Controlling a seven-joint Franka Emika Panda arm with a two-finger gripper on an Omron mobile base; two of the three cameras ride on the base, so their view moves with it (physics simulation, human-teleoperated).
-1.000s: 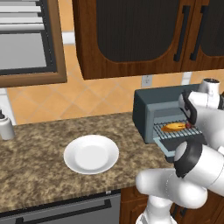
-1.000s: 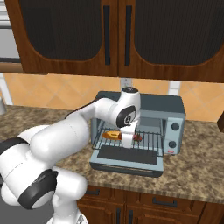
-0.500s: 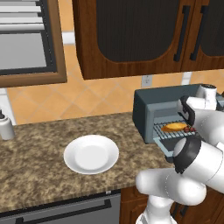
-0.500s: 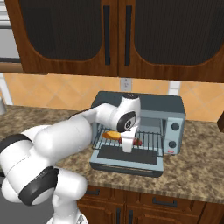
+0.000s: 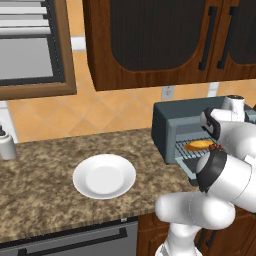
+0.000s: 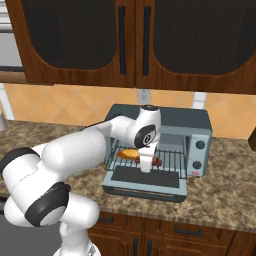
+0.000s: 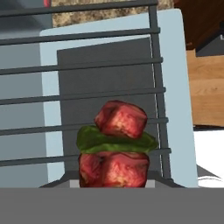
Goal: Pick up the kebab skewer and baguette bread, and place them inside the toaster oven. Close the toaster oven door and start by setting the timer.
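gripper (image 6: 145,167) clamped on the kebab skewer (image 7: 114,146), over the toaster oven (image 6: 197,131) rack; baguette bread (image 6: 128,154) just beside.

A glossy white robot arm (image 6: 75,155) built of fat, rounded tube segments, smooth as moulded plastic; dark charcoal bands ring the joints, one wide black collar (image 5: 212,170) in the left base view, another black ring (image 6: 42,205) low on the body in the right; the white wrist head (image 6: 146,131) bears black inset patches; no cables or screws visible
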